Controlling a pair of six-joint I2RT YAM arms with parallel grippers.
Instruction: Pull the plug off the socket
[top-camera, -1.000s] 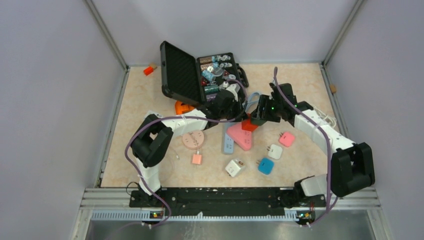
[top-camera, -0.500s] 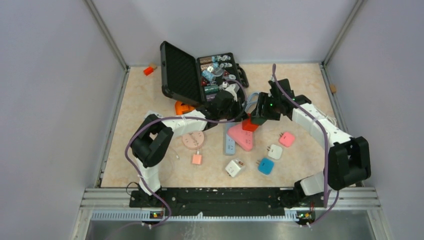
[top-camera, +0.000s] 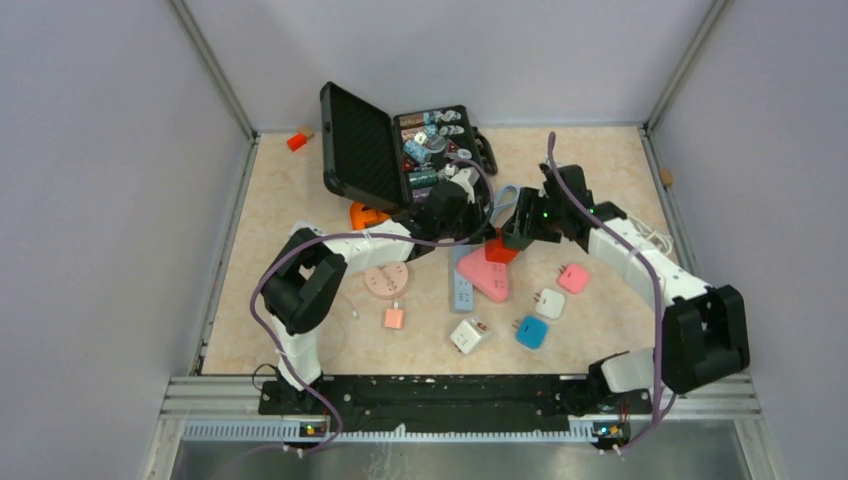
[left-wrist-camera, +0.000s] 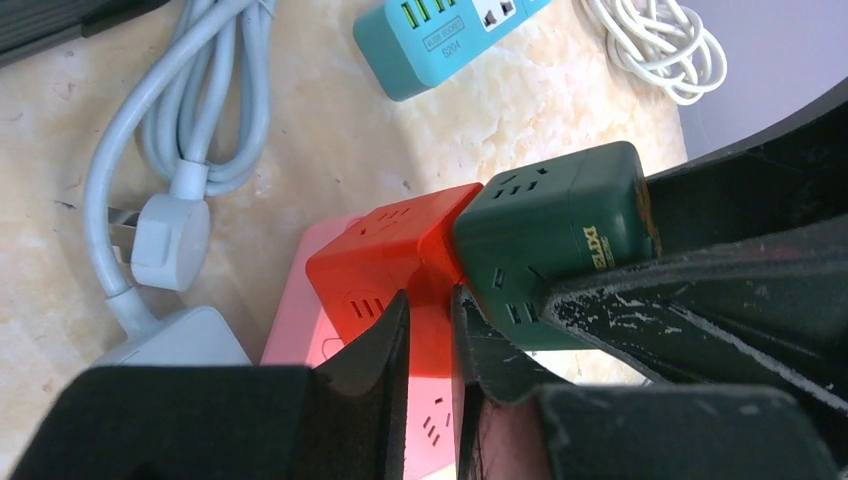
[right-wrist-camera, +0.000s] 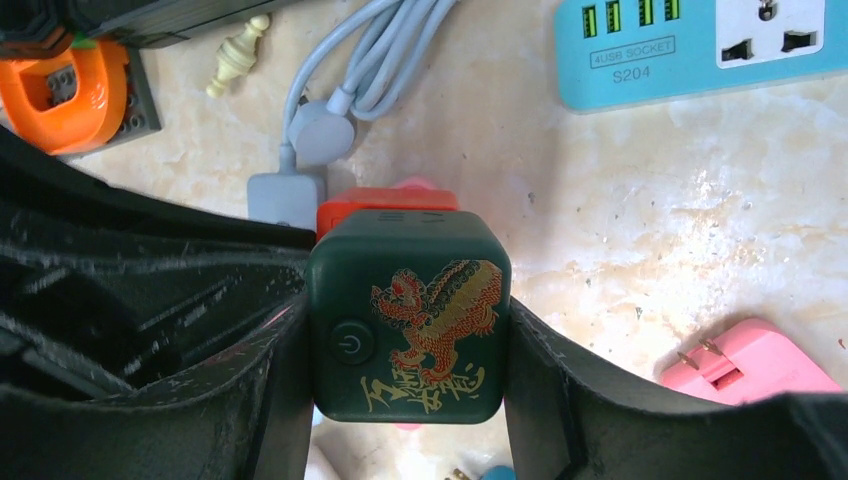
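A dark green cube plug (right-wrist-camera: 408, 330) with a gold and red dragon print is joined to a red cube socket (left-wrist-camera: 390, 250); the red cube also shows behind it in the right wrist view (right-wrist-camera: 385, 198). My right gripper (right-wrist-camera: 405, 345) is shut on the green cube, one finger on each side. My left gripper (left-wrist-camera: 428, 325) is nearly shut against the red cube's side, not gripping it, jaws close together. In the top view both grippers meet at mid-table, left (top-camera: 470, 215) and right (top-camera: 520, 230), over the red cube (top-camera: 498, 250). A pink socket block (top-camera: 485, 273) lies under them.
An open black case (top-camera: 400, 150) stands behind. A teal power strip (right-wrist-camera: 700, 45), a grey cable with plug (left-wrist-camera: 170, 225) and a white cable coil (left-wrist-camera: 650, 40) lie close by. Small adapters lie in front: pink (top-camera: 573, 278), white (top-camera: 549, 302), blue (top-camera: 531, 332).
My right arm shifted slightly left and back again. The green and red cubes stay joined between both grippers. The left arm has hardly moved.
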